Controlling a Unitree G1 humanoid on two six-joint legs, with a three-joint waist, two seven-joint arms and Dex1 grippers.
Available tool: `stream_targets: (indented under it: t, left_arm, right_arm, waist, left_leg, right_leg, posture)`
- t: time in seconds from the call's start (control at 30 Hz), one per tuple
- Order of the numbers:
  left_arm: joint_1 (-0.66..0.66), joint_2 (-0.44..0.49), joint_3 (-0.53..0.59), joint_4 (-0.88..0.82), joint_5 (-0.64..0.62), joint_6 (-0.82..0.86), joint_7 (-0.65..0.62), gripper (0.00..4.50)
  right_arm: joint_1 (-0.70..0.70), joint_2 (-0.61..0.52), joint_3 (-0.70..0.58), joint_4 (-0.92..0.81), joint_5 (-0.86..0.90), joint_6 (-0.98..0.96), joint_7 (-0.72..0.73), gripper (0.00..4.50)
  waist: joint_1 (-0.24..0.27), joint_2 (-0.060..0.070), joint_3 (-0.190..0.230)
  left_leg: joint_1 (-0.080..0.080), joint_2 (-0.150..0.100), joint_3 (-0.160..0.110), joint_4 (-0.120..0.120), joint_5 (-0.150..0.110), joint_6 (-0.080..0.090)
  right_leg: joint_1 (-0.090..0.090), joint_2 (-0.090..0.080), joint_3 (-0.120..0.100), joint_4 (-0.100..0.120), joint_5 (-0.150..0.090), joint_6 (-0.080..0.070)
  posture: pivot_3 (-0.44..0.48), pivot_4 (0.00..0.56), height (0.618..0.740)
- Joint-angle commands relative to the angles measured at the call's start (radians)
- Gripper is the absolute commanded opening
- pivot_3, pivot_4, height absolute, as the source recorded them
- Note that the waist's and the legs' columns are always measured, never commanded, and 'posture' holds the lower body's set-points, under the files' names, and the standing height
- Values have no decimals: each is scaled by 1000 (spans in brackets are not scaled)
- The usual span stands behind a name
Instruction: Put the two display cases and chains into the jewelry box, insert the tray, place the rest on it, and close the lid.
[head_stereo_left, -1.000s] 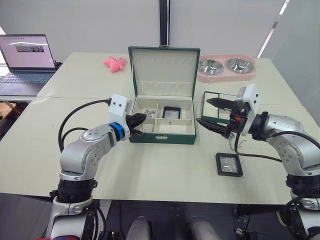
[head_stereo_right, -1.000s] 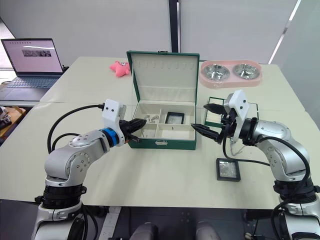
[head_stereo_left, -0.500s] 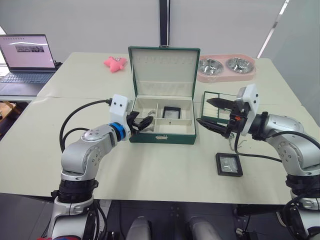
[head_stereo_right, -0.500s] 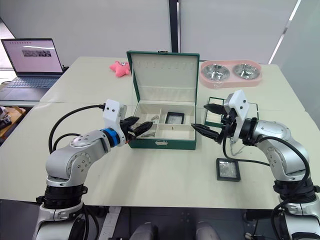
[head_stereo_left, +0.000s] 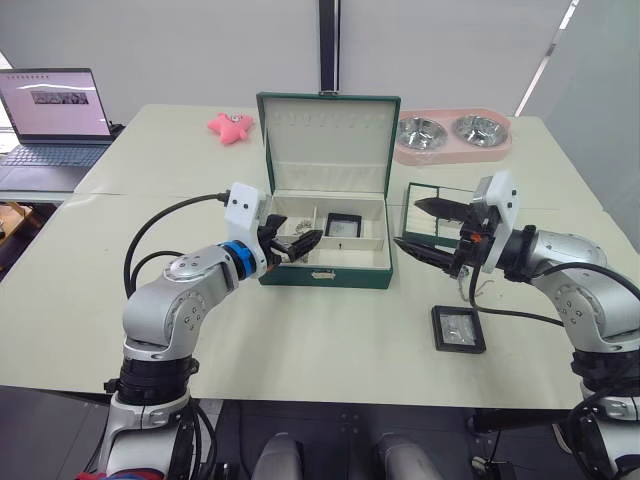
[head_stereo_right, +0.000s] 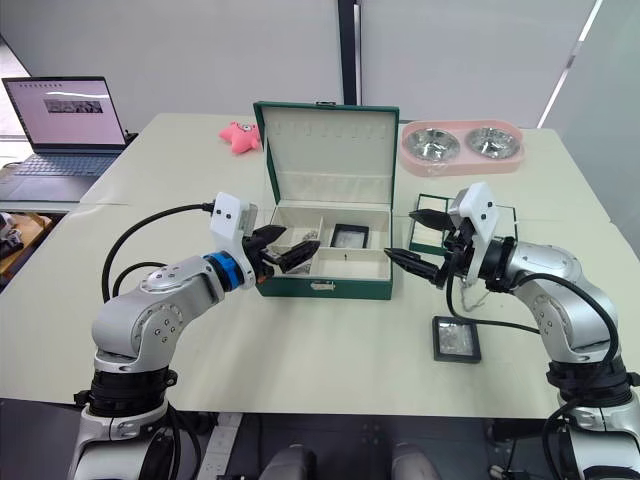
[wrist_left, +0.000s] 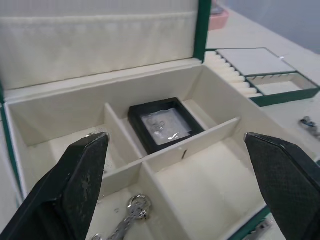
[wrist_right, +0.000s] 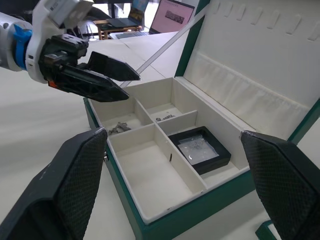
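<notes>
Closest to the robot, one display case (head_stereo_left: 458, 329) is lying flat on the bench (head_stereo_left: 330, 340), on the right side, just below the right arm. A bit further in, the right pincer (head_stereo_left: 427, 226) hangs in the air to the right of the jewelry box (head_stereo_left: 325, 255), wide open with nothing in it. A thin chain (head_stereo_left: 484, 291) lies on the bench under that arm.

The left pincer (head_stereo_left: 296, 243) is also spread open and empty, sitting over the box's front left corner. In the left wrist view there's a chain (wrist_left: 129, 215) with a ring in the front left compartment right under it, and some more silvery bits (wrist_right: 165, 118) in the back left one. The other display case (head_stereo_left: 343, 225) is lying flat in the back right compartment. Front right compartment looks bare apart from a tiny dark speck I can't make out.

The tray (head_stereo_left: 428, 212) sits on the bench just right of the box, behind the right pincer. The lid (head_stereo_left: 328, 142) is standing upright, open. Further back are a pink double bowl (head_stereo_left: 452, 135), a pink star toy (head_stereo_left: 231, 126), and a laptop (head_stereo_left: 55, 115) far left.
</notes>
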Motion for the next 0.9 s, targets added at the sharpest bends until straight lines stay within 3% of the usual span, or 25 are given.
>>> stream_targets:
  t: [0.03, 0.23, 0.4, 0.53, 0.9]
  left_arm:
    - [17, 59, 86, -38, -55, -26, -67, 4488]
    - [96, 186, 247, -24, -155, -20, -178, 4488]
    - [185, 296, 328, 36, -151, -52, -240, 4488]
    - [261, 388, 401, 170, -59, -157, -255, 4488]
    - [370, 321, 458, 362, 84, -400, -114, 4488]
  right_arm:
    - [18, -15, -59, -6, 9, -26, -1, 4500]
    - [98, -56, -119, 29, 1, -47, 16, 4500]
    - [162, -88, -156, 76, -22, -91, 23, 4500]
    - [238, -93, -247, 142, -28, -141, 8, 4500]
    - [393, -33, -367, 277, -85, -320, -83, 4500]
  waist:
    - [-2, 0, 0]
    - [-1, 0, 0]
    - [0, 0, 0]
    - [-1, 0, 0]
    - [-2, 1, 0]
  left_leg:
    - [0, 0, 0, 0, 0, 0]
    - [0, 0, 0, 0, 0, 0]
    - [0, 0, 0, -1, 0, 0]
    - [1, 0, 0, -1, 0, 0]
    - [1, 1, 0, -1, 0, 0]
  right_leg:
    - [0, 0, 0, 0, 0, 0]
    - [0, 0, 0, 0, 0, 0]
    - [0, 0, 0, 0, 0, 0]
    - [0, 0, 0, 0, 0, 0]
    - [0, 0, 0, 0, 0, 0]
  posture:
    - [0, 150, 740]
    - [0, 150, 740]
    - [0, 150, 740]
    - [0, 150, 740]
    - [0, 150, 740]
